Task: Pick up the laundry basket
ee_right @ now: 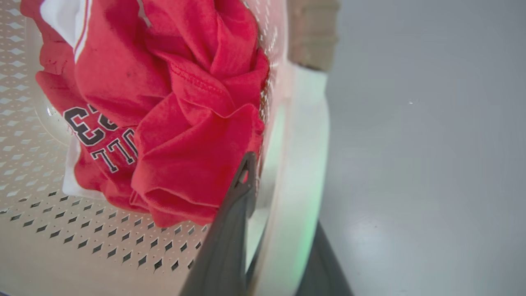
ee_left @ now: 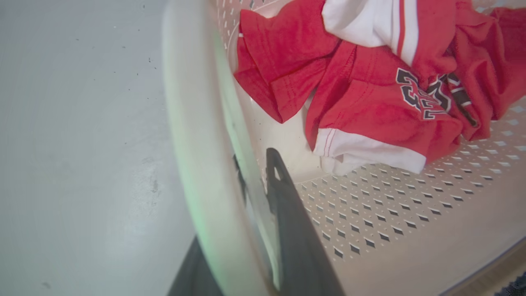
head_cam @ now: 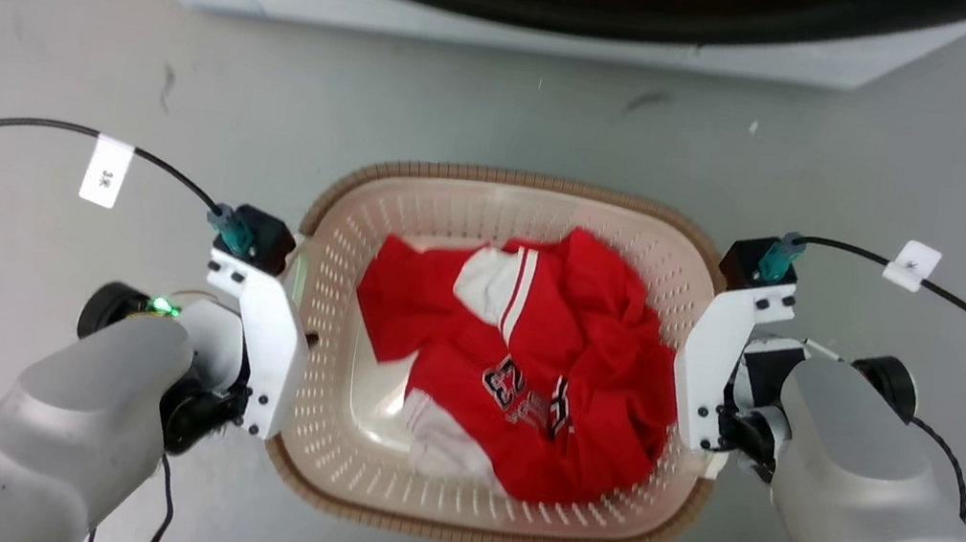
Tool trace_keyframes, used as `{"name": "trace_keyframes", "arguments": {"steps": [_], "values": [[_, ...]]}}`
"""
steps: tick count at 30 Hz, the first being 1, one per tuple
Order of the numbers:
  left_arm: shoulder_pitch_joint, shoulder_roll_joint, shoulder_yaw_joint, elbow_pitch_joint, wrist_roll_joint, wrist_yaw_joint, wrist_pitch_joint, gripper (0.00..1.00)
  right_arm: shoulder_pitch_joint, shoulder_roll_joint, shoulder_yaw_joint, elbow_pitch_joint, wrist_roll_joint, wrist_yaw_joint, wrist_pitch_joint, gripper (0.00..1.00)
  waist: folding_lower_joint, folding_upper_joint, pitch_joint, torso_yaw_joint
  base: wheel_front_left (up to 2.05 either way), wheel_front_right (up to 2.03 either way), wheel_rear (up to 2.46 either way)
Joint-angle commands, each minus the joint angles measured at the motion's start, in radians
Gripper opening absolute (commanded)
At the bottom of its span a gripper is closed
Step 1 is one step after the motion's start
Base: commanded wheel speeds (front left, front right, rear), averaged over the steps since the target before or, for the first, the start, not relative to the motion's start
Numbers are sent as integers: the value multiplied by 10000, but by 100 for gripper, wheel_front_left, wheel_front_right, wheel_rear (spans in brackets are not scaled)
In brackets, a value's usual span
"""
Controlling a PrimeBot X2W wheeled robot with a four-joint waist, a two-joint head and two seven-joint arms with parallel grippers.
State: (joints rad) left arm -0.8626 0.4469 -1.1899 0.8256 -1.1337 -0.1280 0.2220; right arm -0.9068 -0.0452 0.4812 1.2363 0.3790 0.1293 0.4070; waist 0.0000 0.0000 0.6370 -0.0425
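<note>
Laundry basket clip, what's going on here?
The laundry basket, holding a red jersey, is in front of a washing machine. The left gripper and right gripper each straddle a side handle, one finger inside the wall and one outside, apparently clamped. Whether it is off the floor yet is unclear.

Each pale grey, rounded forearm [head_cam: 84, 402] ends in a white bracket [head_cam: 263, 343] with black screws. A teal connector [head_cam: 232, 231] feeds a black cable [head_cam: 2, 122] bearing a white tag [head_cam: 107, 171]. A green light [head_cam: 162, 306] glows at the left wrist. The fingers [ee_left: 291, 230] are dark grey.
</note>
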Motion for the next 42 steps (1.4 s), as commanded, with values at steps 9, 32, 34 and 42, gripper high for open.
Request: {"name": "trace_keyframes", "arguments": {"steps": [9, 32, 34, 42], "values": [[480, 580, -663, -896, -1127, -52, 1731, 0, 714, -111, 657, 93, 329, 12, 1767, 0, 0, 0, -2974, 7, 0, 0, 0], [1871, 1037, -917, -1836, -1943, -75, 4016, 0, 1961, -58, 2076, -1007, 2331, 38, 4353, 0, 0, 0, -6755, 135, 0, 0, 0], [1929, 1055, -913, -1857, -2002, -75, 4130, 0, 1973, -56, 2127, -986, 2421, 38, 4480, 0, 0, 0, -6862, 130, 0, 0, 0], [2220, 890, -920, -1835, -2183, -76, 4378, 0, 2013, -55, 2307, -898, 2684, 39, 4761, 0, 0, 0, -7140, 118, 0, 0, 0]]}}
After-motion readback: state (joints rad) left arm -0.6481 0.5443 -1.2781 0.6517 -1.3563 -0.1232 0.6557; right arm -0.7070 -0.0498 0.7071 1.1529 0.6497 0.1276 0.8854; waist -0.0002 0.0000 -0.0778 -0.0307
